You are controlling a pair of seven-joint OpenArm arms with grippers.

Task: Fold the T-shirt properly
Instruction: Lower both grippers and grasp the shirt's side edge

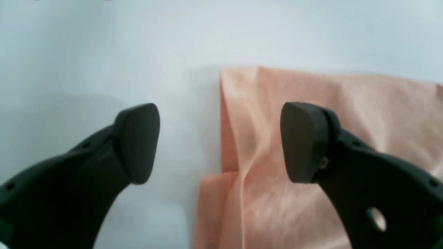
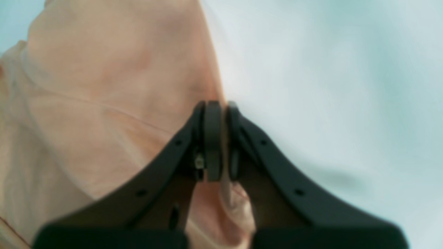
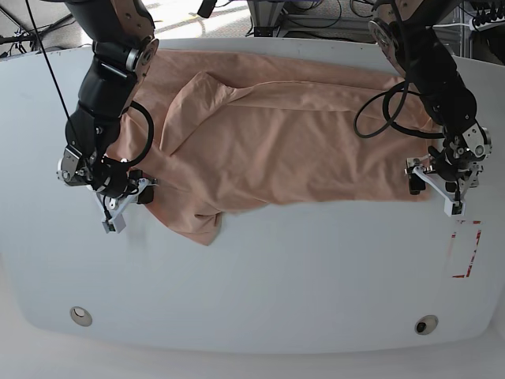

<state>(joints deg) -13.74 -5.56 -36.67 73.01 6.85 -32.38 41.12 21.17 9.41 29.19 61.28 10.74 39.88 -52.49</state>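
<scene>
- white tabletop (image 3: 260,276) carries the soft salmon-peach cotton t-shirt (image 3: 276,142), spread wide across the far half with one sleeve already turned in.
- right gripper (image 2: 216,138): fingers clenched on a thin pinch of the shirt's edge; cloth bunches just behind the pads.
- left gripper (image 1: 219,141): released, fingers wide, hem corner between them, one pad above cloth and one over bare table.
- risk: shallow pinch could slip on lifting; left may close beside the hem, skewing the fold.
</scene>
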